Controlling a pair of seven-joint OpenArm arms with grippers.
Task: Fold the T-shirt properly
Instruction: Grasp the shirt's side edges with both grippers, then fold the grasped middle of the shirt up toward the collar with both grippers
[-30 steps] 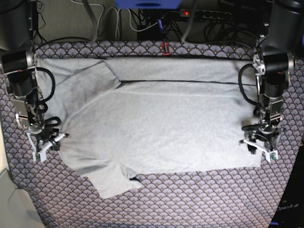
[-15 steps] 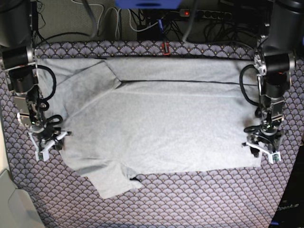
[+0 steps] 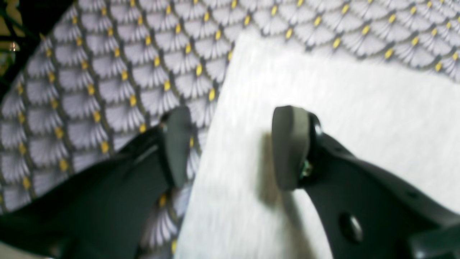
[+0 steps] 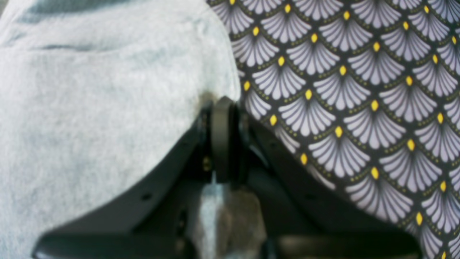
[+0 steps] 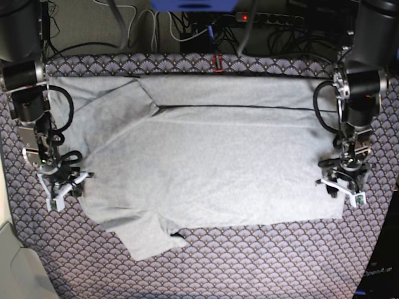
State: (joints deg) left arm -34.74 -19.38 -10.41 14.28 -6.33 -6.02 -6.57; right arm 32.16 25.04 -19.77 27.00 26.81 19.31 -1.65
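The desk (image 5: 249,261) is the biggest thing in sight, covered edge to edge by a purple-grey tablecloth (image 5: 262,268) printed with small fans, each with a yellow dot.

On it lies the T-shirt (image 5: 212,162), light heather grey, spread flat across the middle of the desk and reaching almost from one side edge to the other in the base view. Its far strip runs along the back edge of the desk, with a dark fold line below it. One sleeve (image 5: 115,103) is folded in over the body near the back corner on that view's left; another flap of cloth (image 5: 146,240) juts out toward the front edge, with a small dark gap beside it.

The right hand (image 5: 62,187) is at the shirt's edge on the base view's left side. In its wrist view the fingers (image 4: 222,136) are pressed together, pinching the rim of the grey cloth (image 4: 90,108), with the tablecloth (image 4: 359,90) just beside.

The left hand (image 5: 343,190) is near the shirt's front corner on the opposite side. Its fingers (image 3: 291,151) are spread apart and straddle the shirt's edge: one pad over the grey cloth (image 3: 341,108), the other over the tablecloth (image 3: 107,90). Nothing is between them but that edge.
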